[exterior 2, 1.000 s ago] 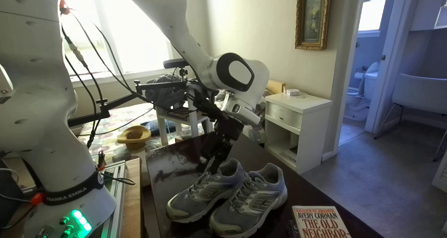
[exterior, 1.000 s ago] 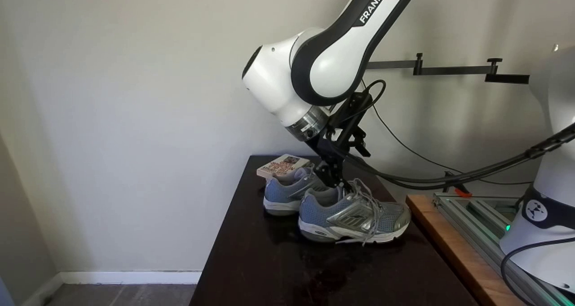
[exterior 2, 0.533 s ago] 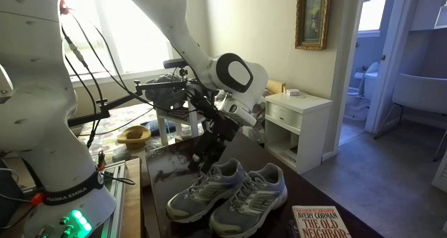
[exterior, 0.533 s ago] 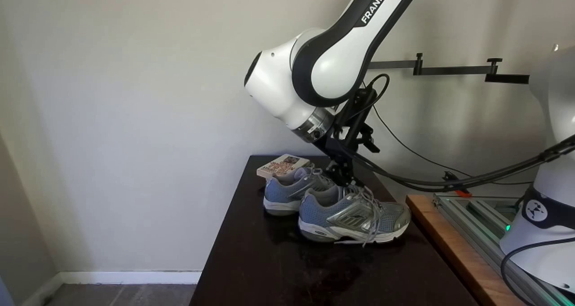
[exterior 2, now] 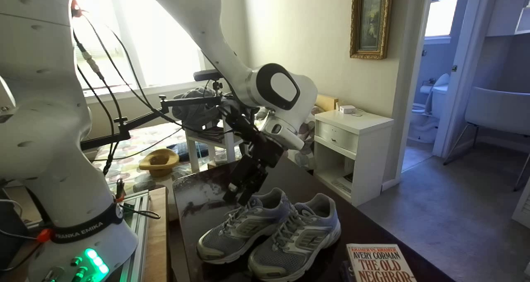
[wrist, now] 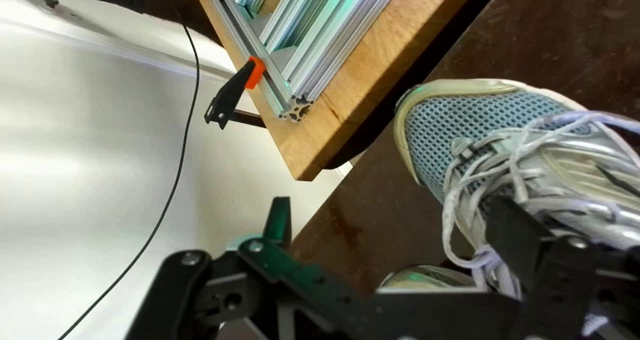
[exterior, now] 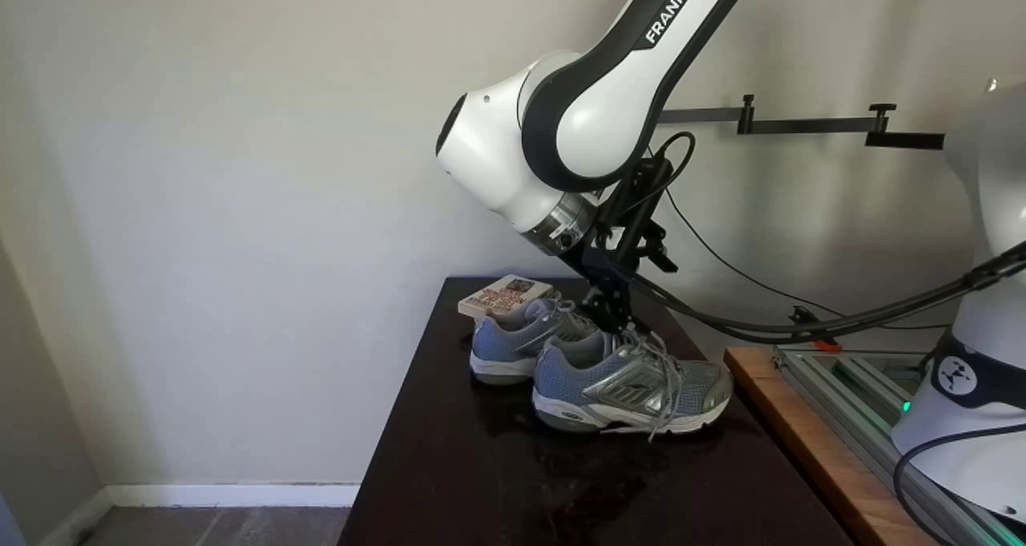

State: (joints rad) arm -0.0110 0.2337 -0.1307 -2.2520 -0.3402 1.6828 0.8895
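In an exterior view I see my gripper [exterior: 621, 328] tilted over the laced front of a shoe [exterior: 629, 390], upright on the table [exterior: 481, 482]; if I come down too hard, it could shove that shoe into its mate [exterior: 506, 345], close beside. In an exterior view a book [exterior 2: 379, 263] lies near the mate, perhaps within a shove's reach. In the wrist view my fingers [wrist: 278, 220] stand wide apart, grasping nothing, one over the laces [wrist: 517, 168]; whether it touches them I cannot tell. A slack loop could catch that finger and drag the shoe. The laces look soft, the toe [wrist: 450, 123] rounded mesh, the panels [wrist: 580, 163] silvery, the table dark and glossy.
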